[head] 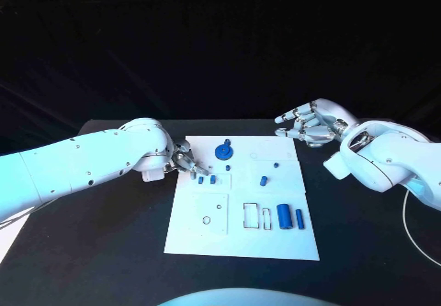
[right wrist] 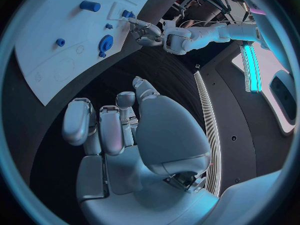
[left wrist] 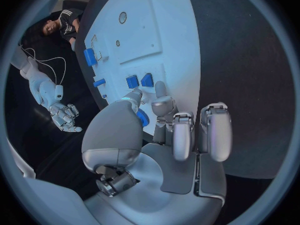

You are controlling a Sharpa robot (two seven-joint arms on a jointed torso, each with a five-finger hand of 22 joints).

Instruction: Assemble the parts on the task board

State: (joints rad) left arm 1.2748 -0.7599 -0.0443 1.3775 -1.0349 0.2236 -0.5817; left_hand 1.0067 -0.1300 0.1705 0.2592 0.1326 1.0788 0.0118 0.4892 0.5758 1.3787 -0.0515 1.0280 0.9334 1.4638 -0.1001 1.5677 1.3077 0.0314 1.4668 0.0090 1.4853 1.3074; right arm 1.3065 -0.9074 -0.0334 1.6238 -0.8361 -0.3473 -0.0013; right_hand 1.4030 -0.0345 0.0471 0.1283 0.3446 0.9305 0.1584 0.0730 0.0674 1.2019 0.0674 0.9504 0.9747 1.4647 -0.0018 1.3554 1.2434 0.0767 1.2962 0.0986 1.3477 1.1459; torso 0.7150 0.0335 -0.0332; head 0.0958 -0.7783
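Note:
The white task board (head: pixel 243 239) lies in the middle of the black table. A blue gear (head: pixel 224 152) stands near its far edge, and two small blue pieces (head: pixel 207 180) stand side by side just below it. My left hand (head: pixel 182 162) hovers at the board's left edge, fingertips (left wrist: pixel 161 88) apart and just short of those two pieces (left wrist: pixel 140 80), holding nothing that I can see. My right hand (head: pixel 311 124) hangs above the table off the board's far right corner, fingers loosely spread and empty. From the right wrist, the gear (right wrist: pixel 106 42) and the left hand (right wrist: pixel 150 34) show.
Another small blue piece (head: pixel 264 180) stands mid-board. A thick blue cylinder (head: pixel 284 217) and a slim blue pin (head: pixel 299 218) lie at the board's near right, beside a rectangular slot (head: pixel 250 215). A white cable (head: pixel 413 223) runs along the table's right side.

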